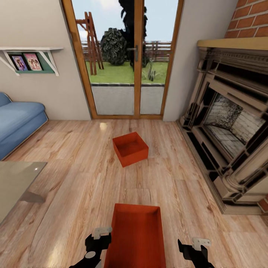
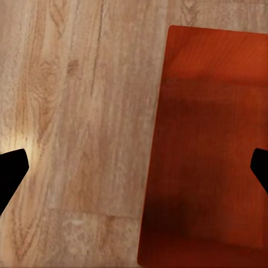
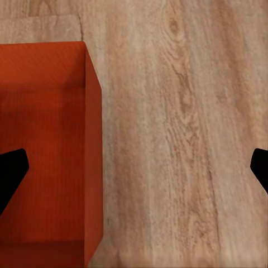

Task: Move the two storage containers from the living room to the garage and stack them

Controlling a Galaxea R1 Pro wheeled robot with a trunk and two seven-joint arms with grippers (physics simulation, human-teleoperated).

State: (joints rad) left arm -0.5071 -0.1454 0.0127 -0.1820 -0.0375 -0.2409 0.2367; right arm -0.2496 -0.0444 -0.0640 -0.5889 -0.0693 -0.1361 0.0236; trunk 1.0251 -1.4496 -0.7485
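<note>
Ahead, far container [image 1: 130, 149] sits between sofa [image 1: 16, 124] and fireplace [image 1: 227, 126].

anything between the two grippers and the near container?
Nothing visible. The near container sits on the wood floor between the left gripper and right gripper, both open, with bare planks alongside its walls. The far container sits well ahead.

Light wood plank floor [image 1: 74, 167], glass doors [image 1: 126, 59], brick fireplace [image 1: 230, 123], blue sofa [image 1: 16, 119].
</note>
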